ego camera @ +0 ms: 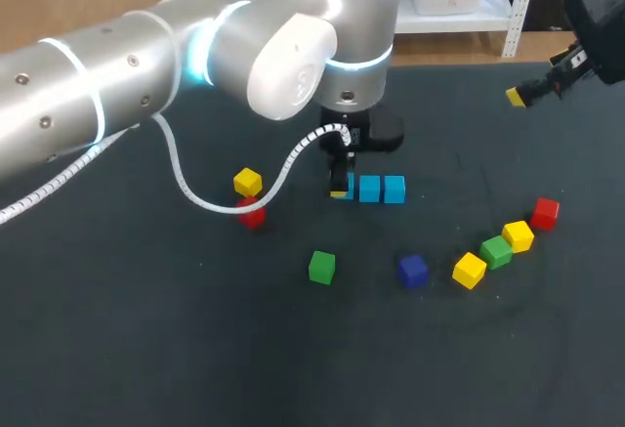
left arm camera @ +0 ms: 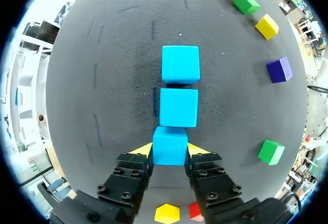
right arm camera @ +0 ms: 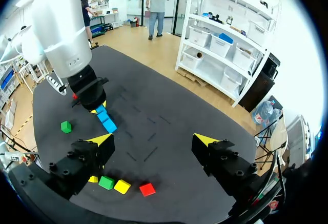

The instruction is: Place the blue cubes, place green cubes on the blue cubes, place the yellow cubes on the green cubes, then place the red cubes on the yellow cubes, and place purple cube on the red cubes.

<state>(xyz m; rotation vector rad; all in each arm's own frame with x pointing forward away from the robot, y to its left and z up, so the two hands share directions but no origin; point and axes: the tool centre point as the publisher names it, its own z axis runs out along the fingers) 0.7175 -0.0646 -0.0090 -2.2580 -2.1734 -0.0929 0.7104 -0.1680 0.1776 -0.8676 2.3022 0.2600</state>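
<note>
On the dark, cloth-like surface (ego camera: 137, 349) lie eleven small cubes: three light blue, three yellow, two green, two red and one purple.

The three light blue ones form a short row near the middle. The far light blue cube (left arm camera: 180, 64) and the middle light blue cube (left arm camera: 178, 107) stand just beside each other with a thin gap. The near light blue cube (left arm camera: 169, 145) touches the middle one, a little out of line with it. The left pincer (left arm camera: 169, 151) is closed on this near cube, its yellow tips pressed against two opposite sides. Whether the cube rests on the surface cannot be told.

To the left of the row, a lone yellow cube (ego camera: 247, 182) and a lone red cube (ego camera: 252, 214) sit close together. Nearer the robot, a lone green cube (ego camera: 321, 267) and the purple cube (ego camera: 412, 271) stand apart from each other.

On the right, four cubes make a curved line: an end yellow cube (ego camera: 469, 270), a green cube (ego camera: 496, 251), a second yellow cube (ego camera: 518, 235) and a red cube (ego camera: 545, 213) slightly apart from them.

The right pincer (right arm camera: 154, 141) is spread wide, holds nothing, and hangs high over the surface's far right part.
</note>
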